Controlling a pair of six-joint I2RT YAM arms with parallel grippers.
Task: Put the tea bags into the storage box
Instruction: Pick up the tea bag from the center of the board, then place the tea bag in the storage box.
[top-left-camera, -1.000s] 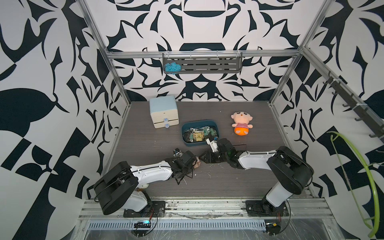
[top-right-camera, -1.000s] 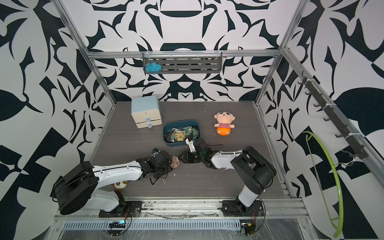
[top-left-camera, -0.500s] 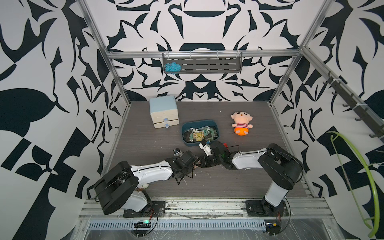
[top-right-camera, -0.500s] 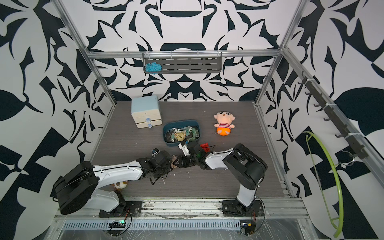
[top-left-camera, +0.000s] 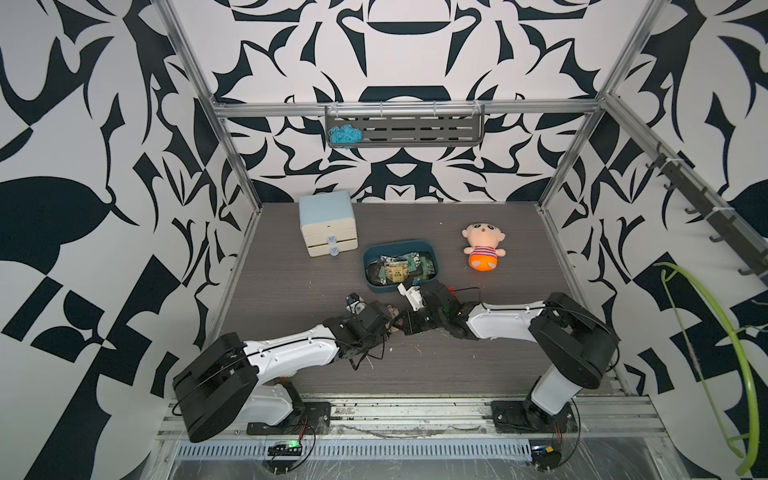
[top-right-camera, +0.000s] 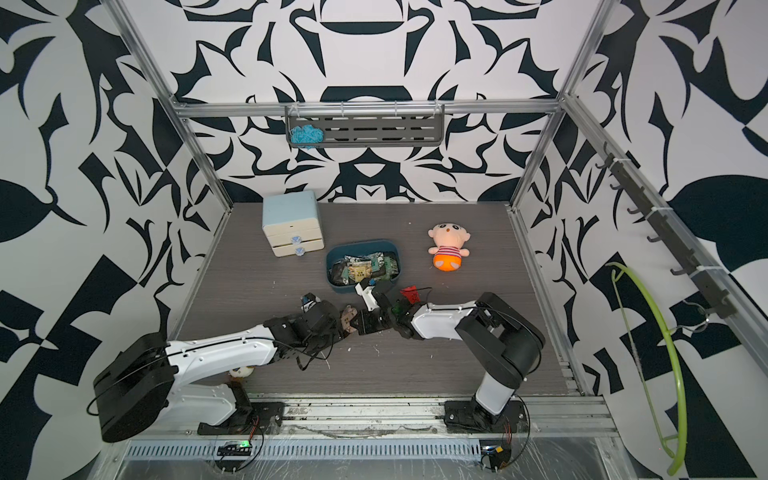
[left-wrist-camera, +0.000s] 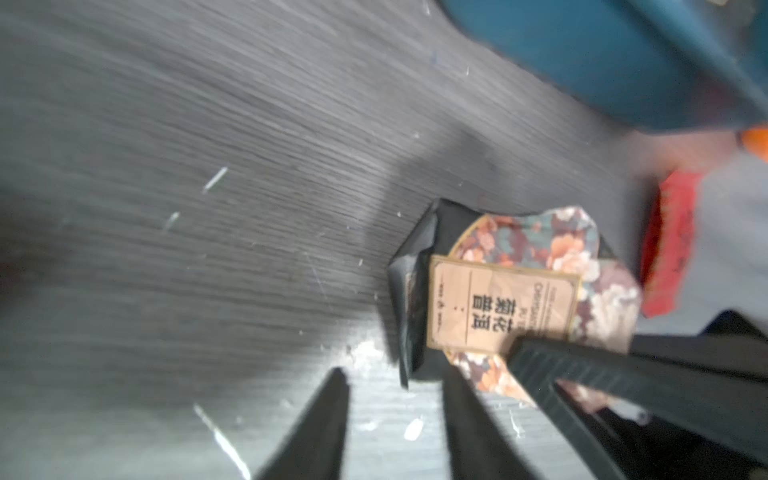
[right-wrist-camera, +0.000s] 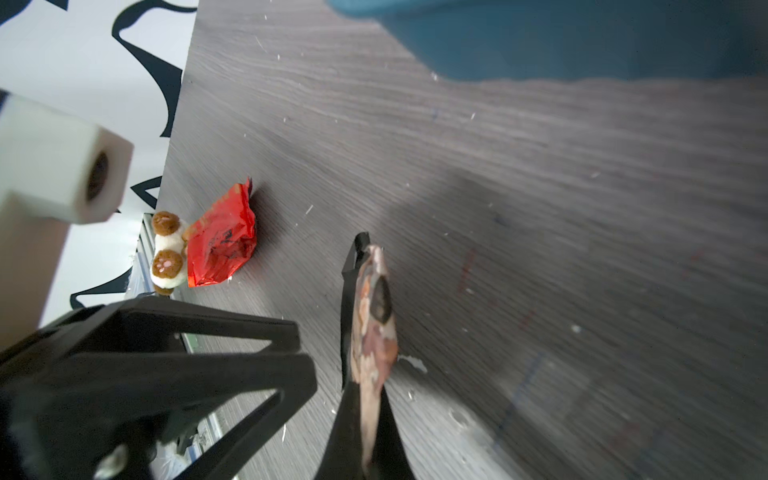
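Note:
A floral tea bag with a beige label (left-wrist-camera: 511, 299) hangs just above the table between the two arms, in front of the storage box (top-left-camera: 399, 242). My right gripper (right-wrist-camera: 370, 415) is shut on its edge, and the bag (right-wrist-camera: 372, 332) shows edge-on between its fingers. My left gripper (left-wrist-camera: 395, 407) stands open right beside the bag with nothing between its fingers. Both top views show the two grippers (top-right-camera: 336, 324) (top-right-camera: 355, 322) meeting at the bag (top-right-camera: 345, 316). Several tea bags (top-left-camera: 399, 268) lie in the box. A red tea bag (right-wrist-camera: 222, 245) lies on the table, another (top-right-camera: 410, 294) beside the right arm.
A pale blue-and-cream drawer cabinet (top-left-camera: 328, 224) stands at the back left. A doll in orange shorts (top-left-camera: 484, 249) lies right of the box. A small plush toy (top-right-camera: 241, 371) sits under the left arm near the front rail.
The right gripper came leftward to the tea bag that the left gripper held and shut on it. The left gripper then opened and let it go.

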